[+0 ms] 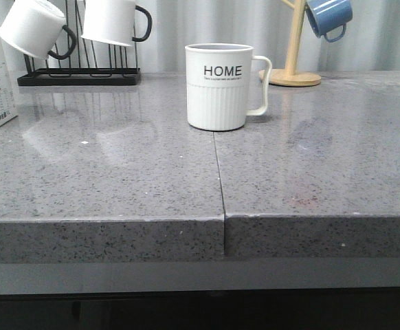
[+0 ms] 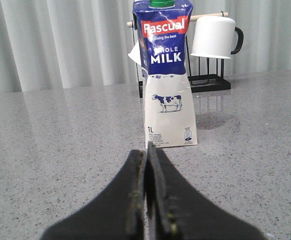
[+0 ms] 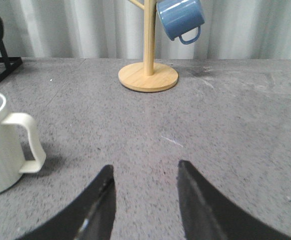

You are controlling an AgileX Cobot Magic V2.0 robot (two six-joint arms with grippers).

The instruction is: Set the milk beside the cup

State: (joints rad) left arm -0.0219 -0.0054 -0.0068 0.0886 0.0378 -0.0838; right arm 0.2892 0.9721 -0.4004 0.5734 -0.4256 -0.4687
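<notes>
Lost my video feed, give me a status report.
Left gripper shut, empty, facing the milk. Right gripper open, beside the cup. Milk upright at far left, well apart from cup. Counter between them bare.

Grey speckled counter [image 1: 117,179], black rack [image 1: 80,75] with white mugs [image 1: 110,20], wooden stand [image 1: 295,48], blue mug [image 1: 329,17]

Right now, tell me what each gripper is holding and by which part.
Nothing is held. The left gripper is shut and empty, short of the milk. The right gripper is open over bare counter.
</notes>
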